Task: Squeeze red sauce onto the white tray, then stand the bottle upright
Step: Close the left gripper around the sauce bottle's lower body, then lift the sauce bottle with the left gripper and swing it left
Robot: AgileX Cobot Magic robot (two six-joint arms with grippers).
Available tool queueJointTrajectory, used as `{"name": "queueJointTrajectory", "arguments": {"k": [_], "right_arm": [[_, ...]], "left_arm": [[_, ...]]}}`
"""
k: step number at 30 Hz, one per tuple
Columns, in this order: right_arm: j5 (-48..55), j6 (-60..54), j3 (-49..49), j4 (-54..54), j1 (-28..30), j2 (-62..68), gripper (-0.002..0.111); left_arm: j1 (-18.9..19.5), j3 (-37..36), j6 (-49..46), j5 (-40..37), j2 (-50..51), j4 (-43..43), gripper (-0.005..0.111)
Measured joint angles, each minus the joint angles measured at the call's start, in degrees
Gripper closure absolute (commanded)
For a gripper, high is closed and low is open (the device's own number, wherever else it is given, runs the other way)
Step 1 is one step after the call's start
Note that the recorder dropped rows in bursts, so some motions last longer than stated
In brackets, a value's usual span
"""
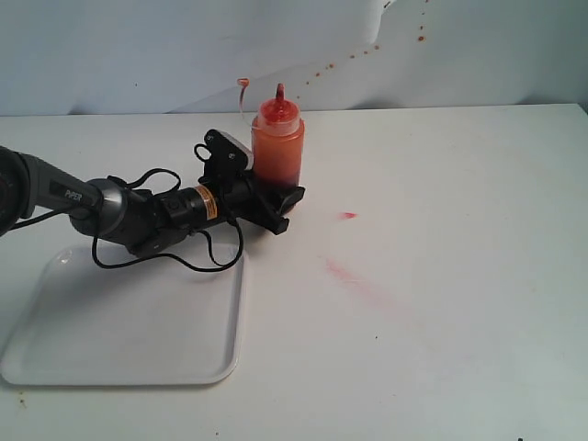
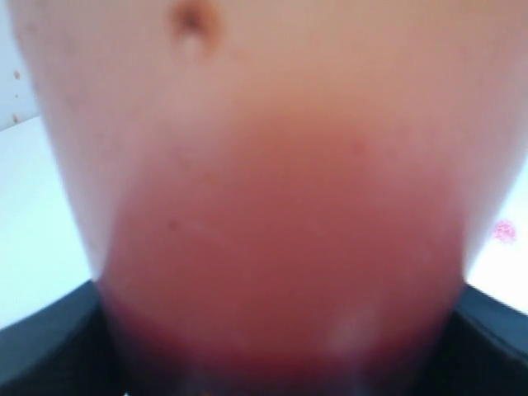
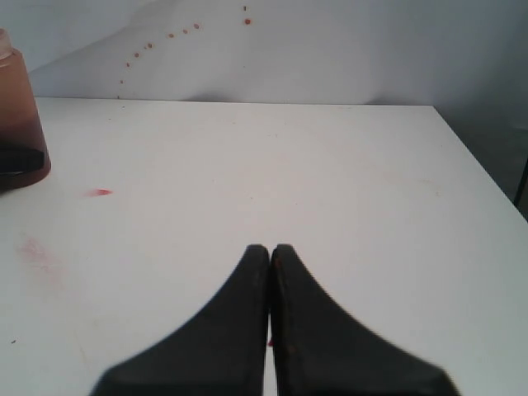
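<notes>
The bottle [image 1: 277, 138] stands upright on the white table, its orange body holding dark sauce and its red nozzle pointing up. My left gripper [image 1: 276, 191] reaches in from the left and is shut on the bottle's lower part. In the left wrist view the bottle [image 2: 272, 165] fills the picture, with a dark finger at each lower corner. The white tray [image 1: 119, 367] lies at the front left, partly under the left arm; I see no red sauce on it. My right gripper [image 3: 271, 252] is shut on nothing above bare table, and the bottle [image 3: 16, 124] shows at the edge of that view.
A small red dash [image 1: 347, 215] and a faint pink smear [image 1: 344, 272] mark the table to the right of the bottle. Red specks [image 1: 421, 38] dot the back wall. The left arm's cable [image 1: 211, 262] loops over the tray's far corner.
</notes>
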State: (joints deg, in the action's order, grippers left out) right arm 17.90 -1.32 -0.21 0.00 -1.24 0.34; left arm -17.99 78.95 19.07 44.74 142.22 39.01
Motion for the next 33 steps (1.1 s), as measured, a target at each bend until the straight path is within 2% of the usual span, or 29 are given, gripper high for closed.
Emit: {"name": "queueJointTrajectory", "arguments": {"k": [33], "right_arm": [[0.0, 0.0, 0.0, 0.0, 0.0, 0.0, 0.108]], "left_arm": [[0.0, 0.2, -0.6, 0.3, -0.1, 0.9, 0.107]]}}
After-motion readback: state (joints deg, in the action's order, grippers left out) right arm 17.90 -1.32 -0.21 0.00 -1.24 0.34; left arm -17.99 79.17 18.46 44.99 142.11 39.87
